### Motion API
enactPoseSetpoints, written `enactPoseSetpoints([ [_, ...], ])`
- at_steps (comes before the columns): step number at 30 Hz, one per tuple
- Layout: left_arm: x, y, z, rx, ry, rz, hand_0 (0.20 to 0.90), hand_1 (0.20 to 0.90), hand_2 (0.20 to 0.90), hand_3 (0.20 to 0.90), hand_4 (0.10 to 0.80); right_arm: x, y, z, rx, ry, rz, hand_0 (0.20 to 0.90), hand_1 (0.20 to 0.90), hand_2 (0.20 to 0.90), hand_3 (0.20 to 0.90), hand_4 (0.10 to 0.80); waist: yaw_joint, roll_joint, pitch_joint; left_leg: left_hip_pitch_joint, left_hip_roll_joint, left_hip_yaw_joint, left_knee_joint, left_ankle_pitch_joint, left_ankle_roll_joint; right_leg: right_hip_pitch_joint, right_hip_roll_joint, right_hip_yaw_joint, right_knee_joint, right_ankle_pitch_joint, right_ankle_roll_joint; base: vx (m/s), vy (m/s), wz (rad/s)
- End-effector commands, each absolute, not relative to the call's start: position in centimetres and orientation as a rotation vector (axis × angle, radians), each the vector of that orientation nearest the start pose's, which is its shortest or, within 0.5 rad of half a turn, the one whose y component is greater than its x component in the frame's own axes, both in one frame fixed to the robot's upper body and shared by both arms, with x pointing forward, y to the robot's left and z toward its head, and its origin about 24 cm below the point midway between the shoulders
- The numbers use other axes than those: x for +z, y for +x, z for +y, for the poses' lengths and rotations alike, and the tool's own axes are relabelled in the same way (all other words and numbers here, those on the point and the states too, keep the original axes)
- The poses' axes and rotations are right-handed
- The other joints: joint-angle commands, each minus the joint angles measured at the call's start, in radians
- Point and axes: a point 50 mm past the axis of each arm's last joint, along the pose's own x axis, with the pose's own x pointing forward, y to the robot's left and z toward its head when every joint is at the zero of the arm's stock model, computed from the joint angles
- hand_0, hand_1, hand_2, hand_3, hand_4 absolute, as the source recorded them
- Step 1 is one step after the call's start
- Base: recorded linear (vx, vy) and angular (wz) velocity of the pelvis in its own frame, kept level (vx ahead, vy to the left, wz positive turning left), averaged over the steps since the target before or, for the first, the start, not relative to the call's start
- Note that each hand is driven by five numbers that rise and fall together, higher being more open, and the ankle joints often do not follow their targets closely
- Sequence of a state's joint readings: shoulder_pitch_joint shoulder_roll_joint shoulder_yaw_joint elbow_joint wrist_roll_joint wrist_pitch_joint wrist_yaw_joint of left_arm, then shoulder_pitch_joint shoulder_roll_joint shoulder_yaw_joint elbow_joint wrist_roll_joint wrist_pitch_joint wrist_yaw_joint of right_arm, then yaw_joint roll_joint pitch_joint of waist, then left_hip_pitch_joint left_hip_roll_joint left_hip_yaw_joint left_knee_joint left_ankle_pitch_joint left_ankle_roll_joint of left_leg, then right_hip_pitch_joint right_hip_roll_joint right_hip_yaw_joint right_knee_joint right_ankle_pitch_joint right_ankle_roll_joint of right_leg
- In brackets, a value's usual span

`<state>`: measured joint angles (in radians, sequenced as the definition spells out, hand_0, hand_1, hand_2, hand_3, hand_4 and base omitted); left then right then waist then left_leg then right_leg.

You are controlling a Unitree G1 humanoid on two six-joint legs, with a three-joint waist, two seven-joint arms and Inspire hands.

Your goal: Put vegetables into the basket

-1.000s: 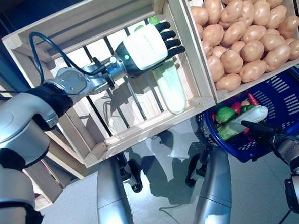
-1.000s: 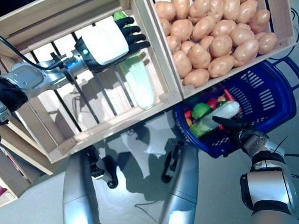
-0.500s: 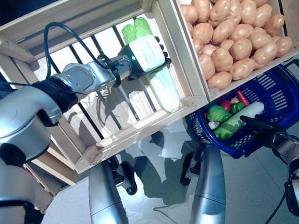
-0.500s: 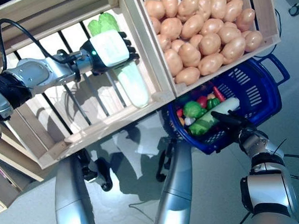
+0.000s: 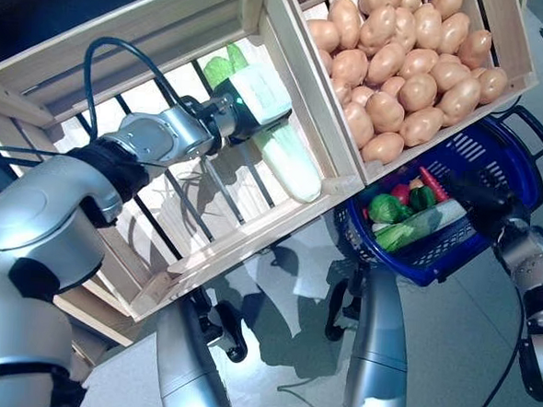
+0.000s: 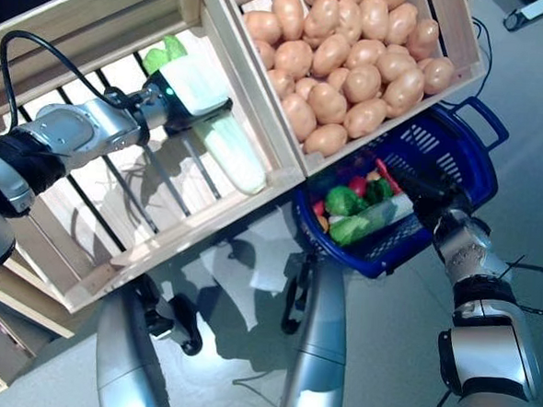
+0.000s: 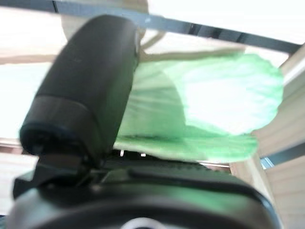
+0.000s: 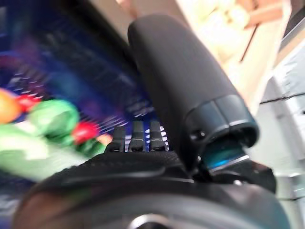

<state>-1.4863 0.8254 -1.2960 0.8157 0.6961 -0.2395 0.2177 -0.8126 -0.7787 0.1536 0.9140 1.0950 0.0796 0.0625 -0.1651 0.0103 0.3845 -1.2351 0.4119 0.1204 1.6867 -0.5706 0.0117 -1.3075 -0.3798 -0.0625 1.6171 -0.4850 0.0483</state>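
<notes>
A long pale green cabbage (image 5: 291, 160) lies in the slatted wooden crate (image 5: 204, 246) of the stand. My left hand (image 5: 256, 99) lies over its leafy upper end. In the left wrist view my thumb (image 7: 90, 86) is curled against the green leaves (image 7: 214, 105). The blue basket (image 5: 454, 263) stands on the floor under the stand's right crate. It holds a round green vegetable (image 5: 385, 209), a long white and green one (image 5: 427, 224) and small red ones. My right hand (image 5: 480, 193) hovers over the basket's inside with its fingers straight, empty.
A wooden divider (image 5: 302, 85) separates the cabbage's crate from the crate to its right (image 5: 525, 53), which overhangs the basket's far side. The basket's handle (image 5: 535, 123) sticks out at the right. Pale grey floor (image 5: 271, 369) lies below.
The camera has shifted. My left hand has slid further onto the cabbage's leafy end and is closing on it. My right hand has risen higher above the vegetables and moved toward the basket's right rim.
</notes>
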Motion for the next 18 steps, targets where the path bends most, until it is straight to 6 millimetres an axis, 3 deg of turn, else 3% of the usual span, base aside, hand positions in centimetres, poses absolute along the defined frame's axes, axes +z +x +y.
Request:
enactPoseSetpoints([
  [1,29.1,39.7,23.5,0.119,2.113,-0.457,0.300,0.300,0.300,0.300,0.400,16.9,34.8,-34.5,-0.390,0.343,-0.159,0.900,0.900,0.900,0.900,0.800,-0.024,-0.030,-0.083,0.036,0.044,-0.105,-0.167,0.045,-0.120,0.112,-0.066,0.045,-0.157,0.104,0.097,-0.021,0.057,-0.16],
  [3,29.0,39.6,23.8,0.136,2.078,-0.468,0.300,0.300,0.300,0.300,0.400,17.3,34.8,-34.2,-0.397,0.323,-0.195,0.900,0.900,0.900,0.900,0.800,-0.028,-0.030,-0.085,0.058,0.046,-0.098,-0.190,0.050,-0.117,0.138,-0.064,0.039,-0.176,0.107,0.099,-0.019,0.053,-0.07],
  [10,28.0,38.7,25.4,0.218,1.875,-0.542,0.300,0.300,0.300,0.300,0.400,19.0,34.9,-29.7,-0.226,0.222,-0.335,0.900,0.900,0.900,0.900,0.800,-0.035,-0.029,-0.091,0.213,0.047,-0.036,-0.340,0.100,-0.111,0.306,-0.049,0.001,-0.333,0.139,0.100,-0.006,0.054,-0.10],
  [16,25.8,37.6,27.3,0.248,1.745,-0.547,0.300,0.300,0.300,0.300,0.400,19.7,34.6,-27.0,-0.107,0.117,-0.408,0.900,0.900,0.900,0.900,0.800,-0.025,-0.026,-0.110,0.363,0.025,0.008,-0.474,0.148,-0.112,0.445,-0.037,-0.027,-0.459,0.160,0.092,0.035,0.042,-0.09],
  [18,24.9,37.2,27.5,0.254,1.630,-0.571,0.300,0.300,0.300,0.300,0.400,20.2,34.4,-25.5,-0.038,0.105,-0.447,0.900,0.900,0.900,0.900,0.800,-0.010,-0.026,-0.120,0.439,0.010,0.025,-0.548,0.169,-0.109,0.513,-0.035,-0.044,-0.517,0.167,0.085,0.067,0.024,-0.09],
])
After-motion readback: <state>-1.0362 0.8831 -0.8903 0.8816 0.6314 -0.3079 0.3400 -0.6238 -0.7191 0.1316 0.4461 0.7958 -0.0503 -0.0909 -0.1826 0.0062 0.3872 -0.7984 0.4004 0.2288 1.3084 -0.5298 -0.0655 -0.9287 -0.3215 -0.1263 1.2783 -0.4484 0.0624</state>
